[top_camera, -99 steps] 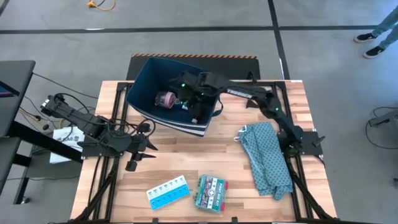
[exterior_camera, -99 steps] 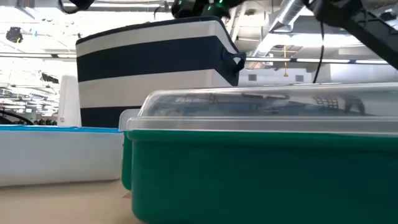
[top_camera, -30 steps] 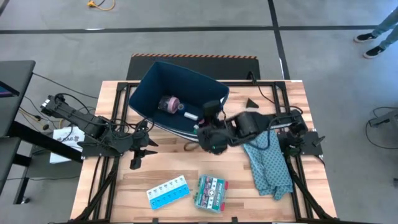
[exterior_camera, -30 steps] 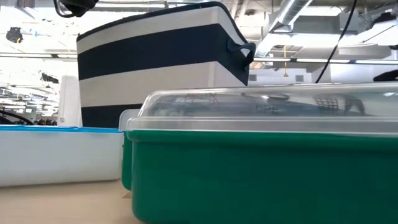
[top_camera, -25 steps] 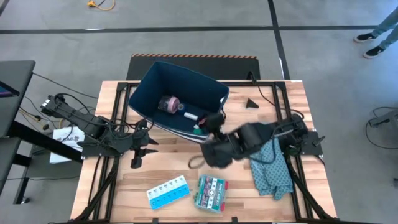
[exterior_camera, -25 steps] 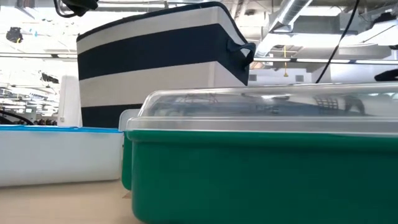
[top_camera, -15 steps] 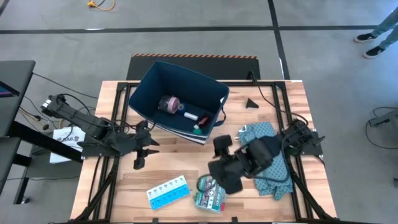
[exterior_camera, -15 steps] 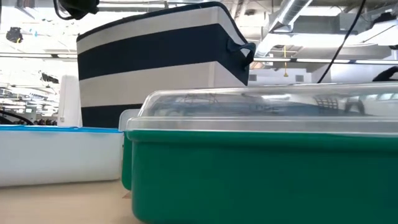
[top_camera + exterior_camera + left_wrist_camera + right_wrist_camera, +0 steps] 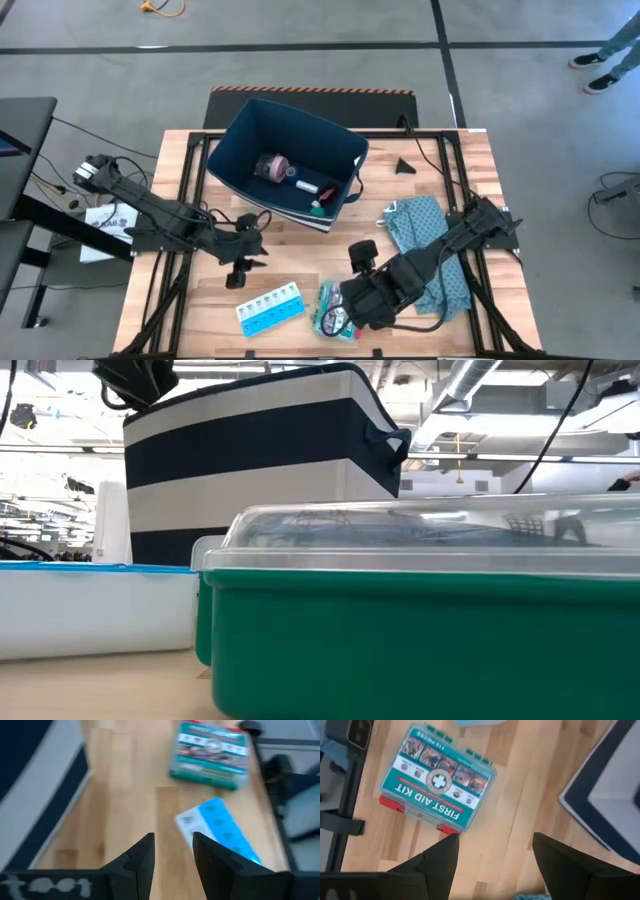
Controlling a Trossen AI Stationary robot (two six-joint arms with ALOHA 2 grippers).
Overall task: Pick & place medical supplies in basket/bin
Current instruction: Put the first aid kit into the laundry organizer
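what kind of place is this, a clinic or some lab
More likely a robotics lab or workshop than a clinic: a wooden table on a bare concrete floor, cables trailing beside it, exposed ceiling ducts.

A teal patterned cloth [image 9: 440, 262] lies crumpled along the table's right side. A small dark triangular piece [image 9: 404, 166] sits near the far right corner, well apart from it.

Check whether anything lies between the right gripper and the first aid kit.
Nothing visible does. The right gripper is open above bare table, with the first aid kit just ahead of it and nothing on the wood between them.
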